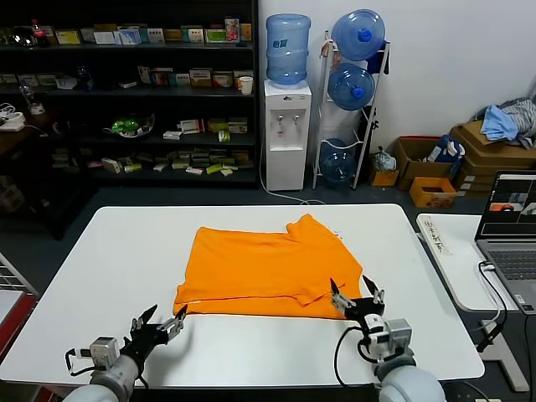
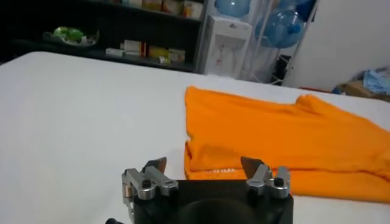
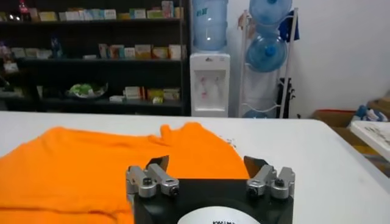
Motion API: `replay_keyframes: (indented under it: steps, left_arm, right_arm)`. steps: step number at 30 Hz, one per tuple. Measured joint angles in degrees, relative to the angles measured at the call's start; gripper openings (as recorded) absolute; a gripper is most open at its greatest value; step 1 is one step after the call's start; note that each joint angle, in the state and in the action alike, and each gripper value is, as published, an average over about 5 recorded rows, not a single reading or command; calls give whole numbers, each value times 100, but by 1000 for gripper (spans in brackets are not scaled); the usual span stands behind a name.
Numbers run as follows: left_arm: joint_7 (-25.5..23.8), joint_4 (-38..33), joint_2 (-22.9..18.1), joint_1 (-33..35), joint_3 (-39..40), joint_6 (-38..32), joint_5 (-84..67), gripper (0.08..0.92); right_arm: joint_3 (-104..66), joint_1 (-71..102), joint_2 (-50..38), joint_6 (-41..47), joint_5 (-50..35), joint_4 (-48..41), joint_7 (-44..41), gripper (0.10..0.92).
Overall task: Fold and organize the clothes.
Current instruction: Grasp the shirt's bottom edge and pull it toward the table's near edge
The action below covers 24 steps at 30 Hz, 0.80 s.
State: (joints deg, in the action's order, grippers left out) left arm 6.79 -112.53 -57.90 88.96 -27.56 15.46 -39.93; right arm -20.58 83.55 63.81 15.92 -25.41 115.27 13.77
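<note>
On the white counter (image 1: 126,251) in front of you lies the orange T-shirt (image 1: 268,268), folded over itself into a broad, flattened shape near the counter's middle, with a sleeve poking up at its far edge. Its near fold runs along the side closest to you, and your left wrist view shows small pale lettering at that near corner.

Your left claw (image 1: 161,325) sits low over the counter just off the shirt's near left corner, its fingers spread apart and holding nothing; the corner lies just ahead of the fingertips, apart from them. Your right claw (image 1: 358,295) is at the shirt's near right corner, fingers likewise spread wide and empty, and from the head view you cannot tell whether the tips touch the fabric.

Beyond the counter you can see a water dispenser (image 1: 287,134) against the wall, dark shelves (image 1: 134,92) of boxed goods, and a laptop (image 1: 511,226) on a side table to your right.
</note>
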Motion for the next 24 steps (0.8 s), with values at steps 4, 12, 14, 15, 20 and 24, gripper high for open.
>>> replay_keyframes:
  steps: [4,12,14,15,20,24]
  left_arm:
    - [-156,154,-28,60,-24,-138,95,823]
    - [-317,430,-39,-76,-54,-298,173,823]
    - [-342,480,-33,-128,-47,-320,183,823]
    - [-353,502,-30,-151,-43,-329,185,823]
    - [-391,589,-16,-229,-2,-356,174,823]
    - [-401,659,-35,-291,49,-361,173,823]
  right_arm:
    - [-137,158,46,29,-116,-37,-54,823]
    - [-237,169,102,236,-454,-174,-47,823]
    - [-245,137,108,301,-516,-205,-31,823]
    - [-247,118,112,333,-544,-221,-24,823]
    - [-244,23,128,470,-664,-306,6,823]
    - [-226,-62,132,561,-739,-379,24,823]
